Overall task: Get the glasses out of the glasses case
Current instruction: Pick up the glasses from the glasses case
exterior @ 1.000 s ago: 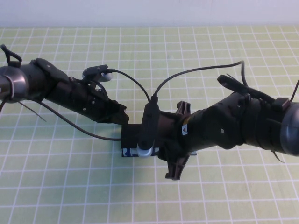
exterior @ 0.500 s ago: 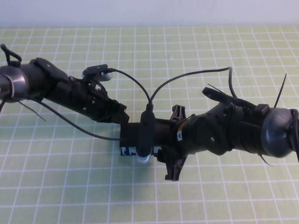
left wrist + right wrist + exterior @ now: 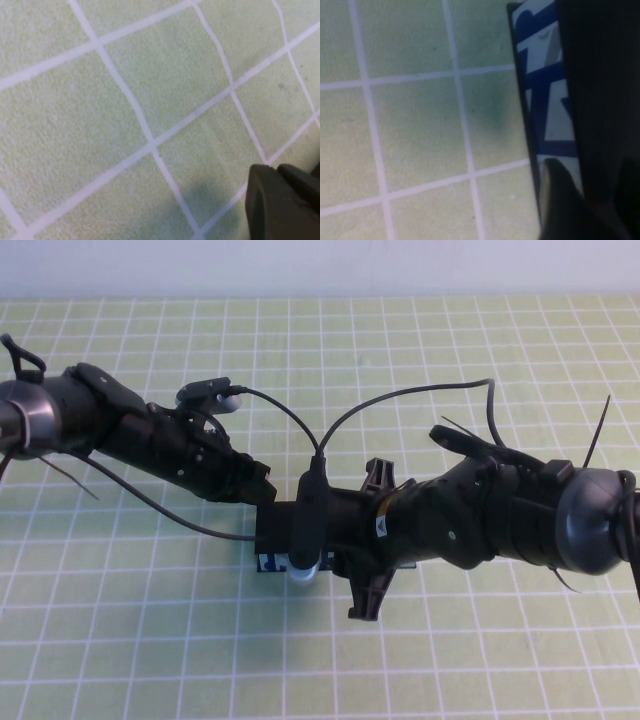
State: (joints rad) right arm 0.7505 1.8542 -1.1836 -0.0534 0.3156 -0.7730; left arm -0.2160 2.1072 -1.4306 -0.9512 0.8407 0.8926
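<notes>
Right now I see both arms meeting over the middle of the table (image 3: 120, 640), which is covered in a pale green cloth with a white grid. My left hand (image 3: 262, 490) reaches in from the left and ends right at the far left corner of the glasses case (image 3: 272, 545), a rectangular box with a matt black top and a white side printed in blue. My right hand (image 3: 300, 540) comes in from the right and sits directly over the case, covering most of its lid; only the case's left end and a strip of its printed near side show beneath the arm. From the right wrist camera I see that printed side (image 3: 545, 95) close up, with one dark finger (image 3: 560, 200) just beside it. My left hand is pressed together and my right hand is partly open. I cannot see the glasses; the right arm hides the case's top.
</notes>
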